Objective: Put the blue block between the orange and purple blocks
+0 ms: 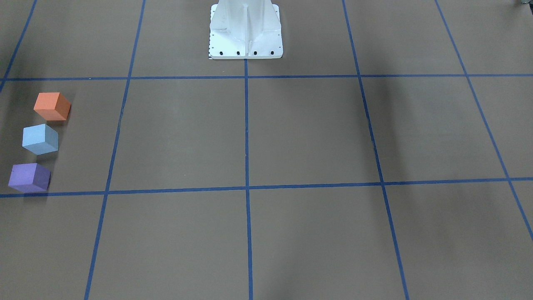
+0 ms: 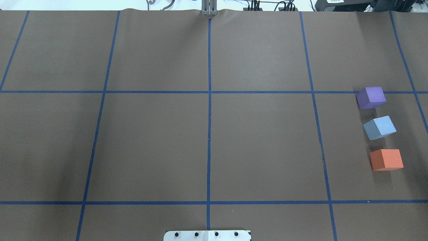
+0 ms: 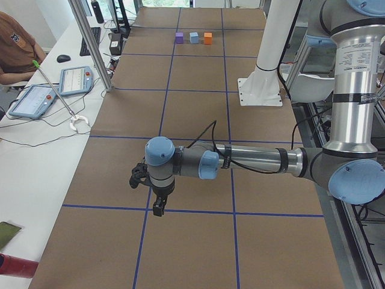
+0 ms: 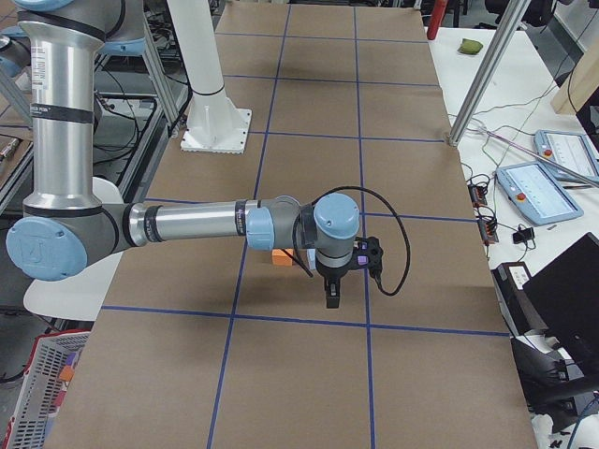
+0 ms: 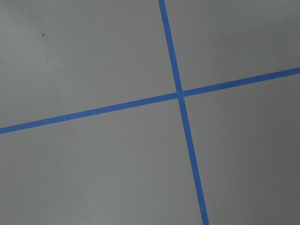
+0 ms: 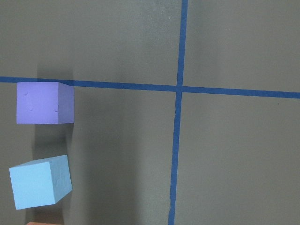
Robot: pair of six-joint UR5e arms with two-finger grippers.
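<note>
The blue block (image 2: pixel 379 127) sits on the table in a row between the purple block (image 2: pixel 370 97) and the orange block (image 2: pixel 386 159), apart from both. The row also shows in the front view: orange (image 1: pixel 52 106), blue (image 1: pixel 40 138), purple (image 1: pixel 29 177). The right wrist view shows the purple block (image 6: pixel 44 102) and the blue block (image 6: pixel 40 182) from above. My right gripper (image 4: pixel 331 299) hangs above the table near the blocks; I cannot tell whether it is open. My left gripper (image 3: pixel 157 208) hangs over the table's other end; I cannot tell its state either.
The brown table (image 2: pixel 207 134) carries a grid of blue tape lines (image 2: pixel 209 100). The white robot base (image 1: pixel 245 31) stands at the middle of the robot's side. A person sits at a side desk (image 3: pixel 36 102) with tablets.
</note>
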